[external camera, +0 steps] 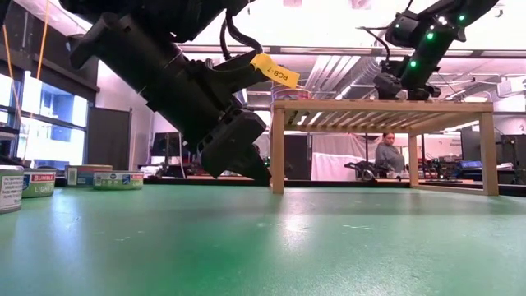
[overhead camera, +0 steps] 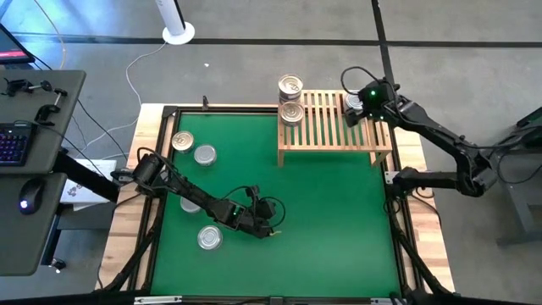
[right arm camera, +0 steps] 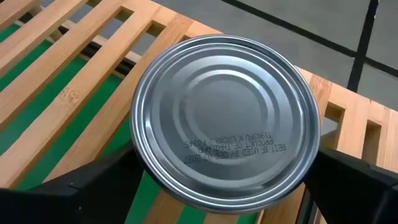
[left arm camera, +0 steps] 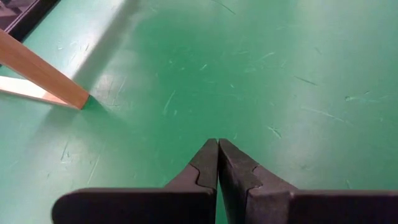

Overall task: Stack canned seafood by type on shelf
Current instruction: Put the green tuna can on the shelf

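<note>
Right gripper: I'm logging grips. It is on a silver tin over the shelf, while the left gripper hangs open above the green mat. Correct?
Not quite: the left gripper is shut, its fingers pressed together and empty, as the left wrist view shows. The right gripper does flank a silver tin over the shelf.

We see even, bright light from above; soft shadows lie on the green bench (overhead camera: 322, 220). In the low view ceiling lights glare, and the near arm is sharp.

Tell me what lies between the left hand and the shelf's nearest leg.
Only bare green mat between left hand and shelf leg, per left wrist view.
</note>
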Robot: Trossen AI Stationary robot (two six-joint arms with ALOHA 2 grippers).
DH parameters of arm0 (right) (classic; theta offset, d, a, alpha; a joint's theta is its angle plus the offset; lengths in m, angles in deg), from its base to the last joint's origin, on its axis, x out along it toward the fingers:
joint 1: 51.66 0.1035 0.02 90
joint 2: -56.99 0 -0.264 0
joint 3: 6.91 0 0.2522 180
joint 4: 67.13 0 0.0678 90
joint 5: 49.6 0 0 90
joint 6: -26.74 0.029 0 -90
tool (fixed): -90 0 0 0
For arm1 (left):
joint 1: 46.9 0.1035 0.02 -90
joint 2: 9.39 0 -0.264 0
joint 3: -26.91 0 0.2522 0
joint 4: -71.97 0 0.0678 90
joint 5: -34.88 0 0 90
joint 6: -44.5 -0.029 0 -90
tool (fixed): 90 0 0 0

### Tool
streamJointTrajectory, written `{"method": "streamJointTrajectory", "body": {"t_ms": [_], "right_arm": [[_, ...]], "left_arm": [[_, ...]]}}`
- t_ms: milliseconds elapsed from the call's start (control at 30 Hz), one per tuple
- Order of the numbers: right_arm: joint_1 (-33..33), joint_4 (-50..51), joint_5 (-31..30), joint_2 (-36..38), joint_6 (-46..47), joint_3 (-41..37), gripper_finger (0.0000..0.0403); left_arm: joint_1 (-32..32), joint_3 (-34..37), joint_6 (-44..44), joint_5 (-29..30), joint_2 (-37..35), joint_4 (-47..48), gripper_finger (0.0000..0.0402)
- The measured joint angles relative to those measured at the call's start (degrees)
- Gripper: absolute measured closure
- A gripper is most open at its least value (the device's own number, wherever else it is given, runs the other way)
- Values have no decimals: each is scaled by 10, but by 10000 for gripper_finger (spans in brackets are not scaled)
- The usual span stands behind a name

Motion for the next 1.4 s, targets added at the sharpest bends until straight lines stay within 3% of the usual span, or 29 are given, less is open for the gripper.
{"method": "streamJointTrajectory", "body": {"t_ms": [200, 467, 867, 1100, 1400], "right_arm": [[-3, 14, 4, -1, -11, 14, 2], [-12, 104, 8, -5, 0, 76, 3], [-32, 147, 44, -38, 8, 80, 3], [-32, 167, 44, -39, 9, 86, 3], [-32, 231, 22, -40, 22, 159, 3]], "left_arm": [[0, 0, 0, -1, 0, 0, 401], [0, 0, 0, -2, 0, -1, 402], [0, 0, 0, -2, 0, -2, 402], [0, 0, 0, -2, 0, -2, 402], [0, 0, 1, -2, 0, -2, 402]]}}
